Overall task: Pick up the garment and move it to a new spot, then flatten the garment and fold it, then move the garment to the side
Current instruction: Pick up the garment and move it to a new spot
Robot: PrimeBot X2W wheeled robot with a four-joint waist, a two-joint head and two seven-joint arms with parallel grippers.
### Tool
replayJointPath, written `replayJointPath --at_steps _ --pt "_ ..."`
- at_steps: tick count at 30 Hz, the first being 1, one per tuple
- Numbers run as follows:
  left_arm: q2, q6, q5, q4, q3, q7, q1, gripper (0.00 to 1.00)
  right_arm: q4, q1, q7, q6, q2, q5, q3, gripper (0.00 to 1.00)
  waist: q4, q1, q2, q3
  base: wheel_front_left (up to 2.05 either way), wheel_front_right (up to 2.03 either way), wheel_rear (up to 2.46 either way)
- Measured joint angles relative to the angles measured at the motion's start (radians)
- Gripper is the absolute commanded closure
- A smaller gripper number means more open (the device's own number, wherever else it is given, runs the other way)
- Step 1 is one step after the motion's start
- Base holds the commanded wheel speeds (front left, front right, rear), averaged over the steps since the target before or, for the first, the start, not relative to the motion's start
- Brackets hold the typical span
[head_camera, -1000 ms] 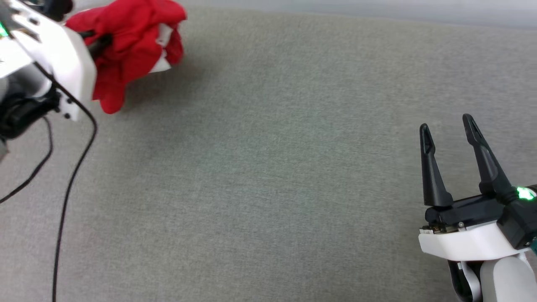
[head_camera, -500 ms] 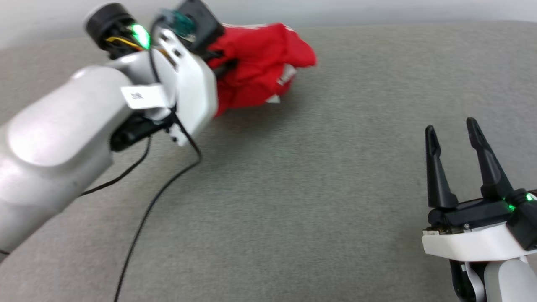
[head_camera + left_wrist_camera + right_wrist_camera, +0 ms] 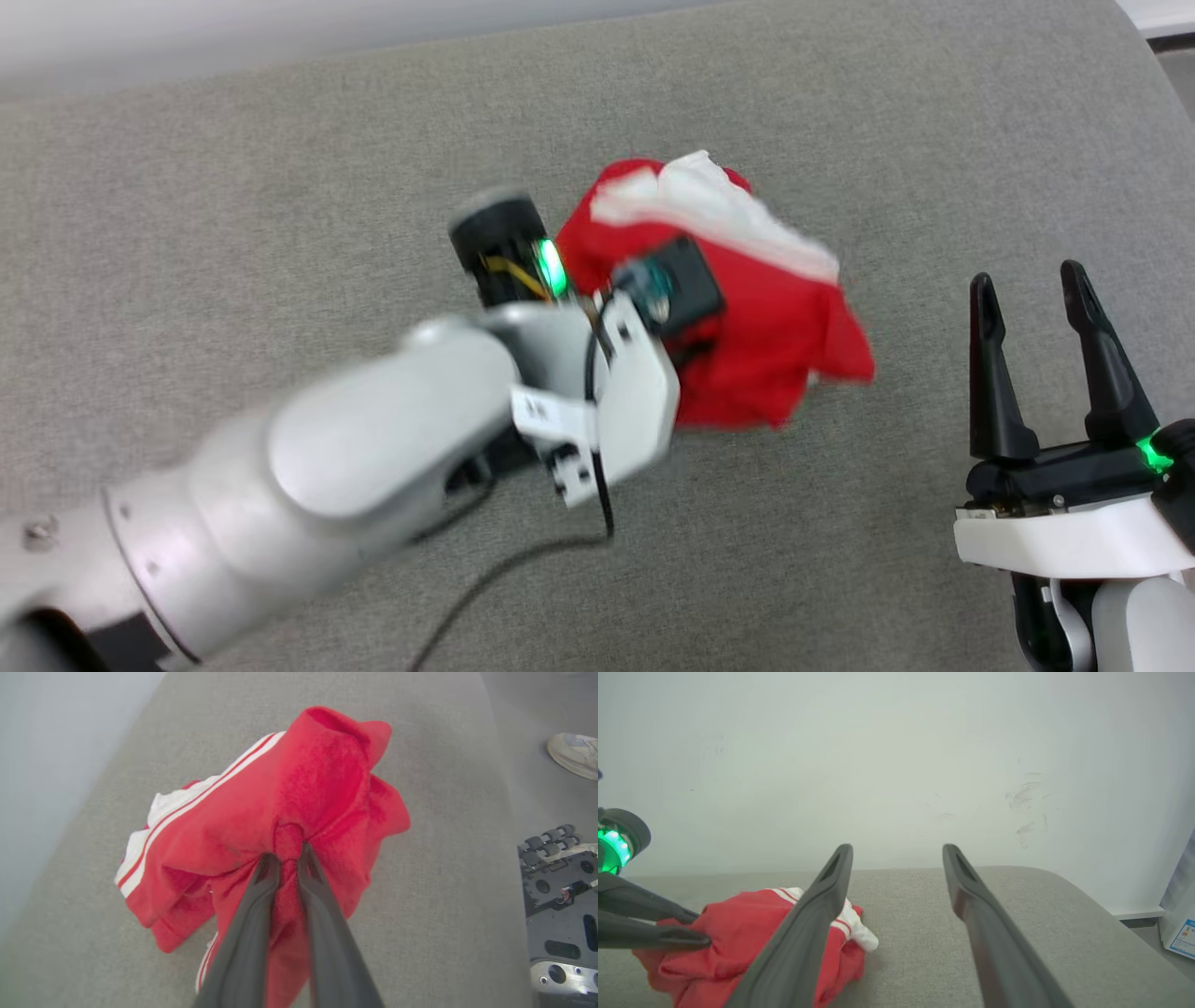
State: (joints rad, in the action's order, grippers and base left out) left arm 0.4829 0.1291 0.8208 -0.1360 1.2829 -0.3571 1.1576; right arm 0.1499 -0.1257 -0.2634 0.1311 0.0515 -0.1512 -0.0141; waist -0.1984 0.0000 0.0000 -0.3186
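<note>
Garment [image 3: 766, 364] is a crumpled red bundle with white striped trim showing, over the middle of the grey padded surface [image 3: 280, 233]. The left gripper [image 3: 287, 851] has its jaws pressed together on a fold of the red cloth. Over the surface's near right corner, the right gripper [image 3: 1027, 275] hovers with jaws spread wide, holding nothing.

grey fabric cushion [image 3: 280, 187] | pale scuffed wall [image 3: 896, 765] behind | whitish shoe [image 3: 572, 753] off cushion's edge
</note>
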Motion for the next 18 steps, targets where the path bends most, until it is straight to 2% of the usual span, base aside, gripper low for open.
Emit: replayJointPath --at_steps 9,14,15,16,18 --pt "-0.049 0.0 -0.1 0.003 -0.001 -0.1 -0.254 1.0 -0.005 0.002 0.0 0.0 0.0 0.002 -0.007 0.0 0.007 0.0 0.0 -0.014 0.0 0.0 0.0" --pt "-0.056 0.0 -0.132 0.006 -0.002 -0.119 -0.317 1.0 -0.015 0.003 0.0 0.0 0.0 0.008 -0.005 0.0 0.022 0.0 0.0 -0.015 0.0 0.0 0.0" --pt "-0.057 0.0 -0.136 0.002 -0.002 -0.101 -0.318 0.85 -0.019 0.003 0.0 0.0 0.0 0.011 -0.005 0.0 0.025 0.0 0.0 -0.012 0.0 0.0 0.0" --pt "-0.06 0.0 -0.142 -0.005 -0.002 -0.076 -0.318 0.0 -0.021 0.003 0.0 0.0 0.0 0.012 -0.005 0.0 0.028 0.0 0.0 -0.009 0.0 0.0 0.0" --pt "-0.069 0.0 -0.149 -0.034 -0.001 -0.005 -0.316 0.0 -0.027 0.005 0.0 0.0 0.0 0.013 -0.006 0.0 0.033 0.0 0.0 0.001 0.0 0.0 0.0"
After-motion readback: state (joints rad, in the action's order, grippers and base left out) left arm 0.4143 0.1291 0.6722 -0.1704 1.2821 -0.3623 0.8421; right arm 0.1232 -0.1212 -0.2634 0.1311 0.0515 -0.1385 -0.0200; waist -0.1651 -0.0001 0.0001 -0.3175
